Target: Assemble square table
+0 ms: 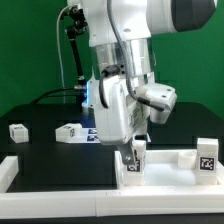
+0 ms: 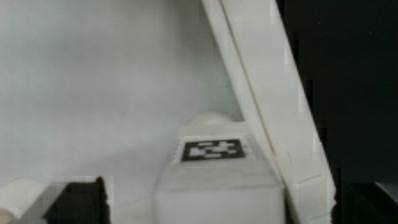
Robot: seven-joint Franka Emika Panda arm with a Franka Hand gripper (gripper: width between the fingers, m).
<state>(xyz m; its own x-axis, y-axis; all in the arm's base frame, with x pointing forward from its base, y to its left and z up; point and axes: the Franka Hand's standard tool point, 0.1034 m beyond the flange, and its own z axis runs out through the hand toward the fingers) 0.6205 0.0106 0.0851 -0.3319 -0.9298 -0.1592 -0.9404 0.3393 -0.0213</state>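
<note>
Pincer: the pincer (image 1: 136, 147) points straight down over the upright leg with its jaws spread wide. In the wrist view a pale gap separates one fingertip (image 2: 75, 203) from the leg's side, so it grips nothing.
Upright leg: the upright leg (image 1: 137, 160) (image 2: 221, 165) stands on the slab between the fingers, its tag facing the wrist camera.
Slab: the square table slab (image 1: 172, 160) (image 2: 89, 90) lies flat at the front of the worktop (image 1: 45, 150), toward the exterior view's right.
Edges: the slab's raised rim (image 2: 267, 100) runs just beside the upright leg and seems to touch its foot. A long border bar (image 1: 60, 178) lines the front of the worktop, and the slab sits against it.
Open room: on the leg's side away from the rim, the slab's flat face is wide and plain. A dark stretch of worktop lies between the border bar and the loose legs.
Loose legs: one loose leg (image 1: 17, 131) and another (image 1: 68, 133) lie well apart from the slab, on the exterior view's left.
Tagged block: a tagged block (image 1: 207, 156) stands at the exterior view's right. It is on the slab.
</note>
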